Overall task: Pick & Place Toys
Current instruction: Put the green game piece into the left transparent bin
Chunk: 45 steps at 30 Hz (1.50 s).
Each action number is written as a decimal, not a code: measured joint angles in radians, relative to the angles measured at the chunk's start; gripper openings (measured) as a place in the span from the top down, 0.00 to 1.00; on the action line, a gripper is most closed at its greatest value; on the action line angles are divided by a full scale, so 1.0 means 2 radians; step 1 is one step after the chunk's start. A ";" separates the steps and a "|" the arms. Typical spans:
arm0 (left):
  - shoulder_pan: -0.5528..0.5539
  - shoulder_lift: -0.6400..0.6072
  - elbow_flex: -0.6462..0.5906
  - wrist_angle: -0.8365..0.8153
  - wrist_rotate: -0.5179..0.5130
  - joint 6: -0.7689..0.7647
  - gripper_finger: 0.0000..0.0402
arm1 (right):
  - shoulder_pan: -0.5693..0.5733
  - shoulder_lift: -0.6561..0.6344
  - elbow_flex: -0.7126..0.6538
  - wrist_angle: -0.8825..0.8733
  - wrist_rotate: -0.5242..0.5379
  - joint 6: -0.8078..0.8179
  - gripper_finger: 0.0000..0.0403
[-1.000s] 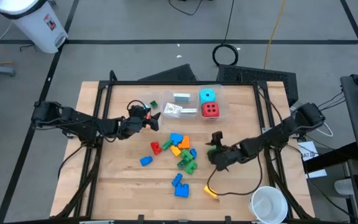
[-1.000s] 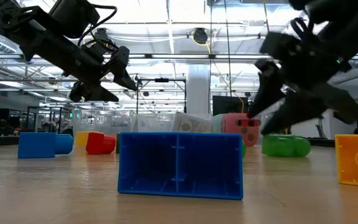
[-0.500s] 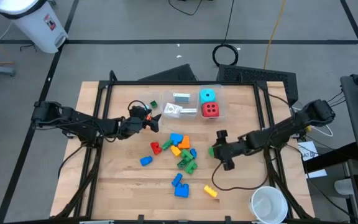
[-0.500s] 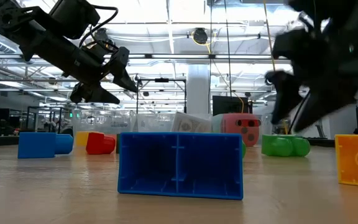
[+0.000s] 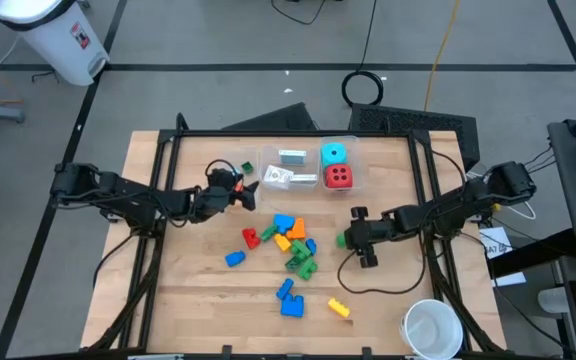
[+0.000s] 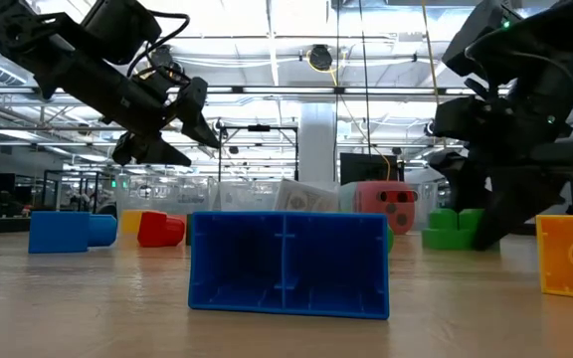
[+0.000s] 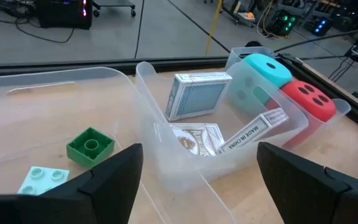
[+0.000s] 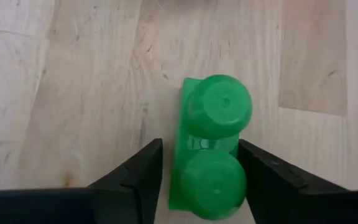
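Note:
Loose bricks lie mid-table: blue (image 5: 284, 222), orange (image 5: 296, 231), red (image 5: 251, 238), green (image 5: 303, 262), more blue (image 5: 288, 298) and a yellow one (image 5: 339, 308). A green two-stud brick (image 5: 341, 240) stands on the table, studs up, apart from the pile. My right gripper (image 8: 194, 177) is open, one finger on each long side of this brick (image 8: 211, 146). My left gripper (image 7: 197, 186) is open and empty, above a clear bin (image 5: 230, 170) that holds a small green brick (image 7: 90, 146). A second bin (image 5: 358, 180) holds cards (image 7: 194, 94), a third a cyan die (image 5: 334, 154) and a red die (image 5: 338, 177). My right gripper's fingers (image 8: 263, 177) come at the green brick from above, slanting from the table's right, one beside each long side (image 8: 244, 162). The brick rests on the table (image 6: 456, 229). I cannot tell whether either finger touches it.
A white round cup (image 5: 431, 328) stands at the near right corner. A black cable (image 5: 368, 290) loops on the table below the right arm. In the low view a large blue brick (image 6: 286, 264) fills the foreground, with a yellow one (image 6: 570, 257) at its right.
My right gripper has gone a little toward the table's right edge and has come down at the green brick. My left gripper has kept still.

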 joint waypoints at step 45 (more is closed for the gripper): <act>-0.102 0.231 0.263 0.078 0.210 0.344 0.21 | 0.024 -0.052 0.018 0.270 0.083 -0.100 0.79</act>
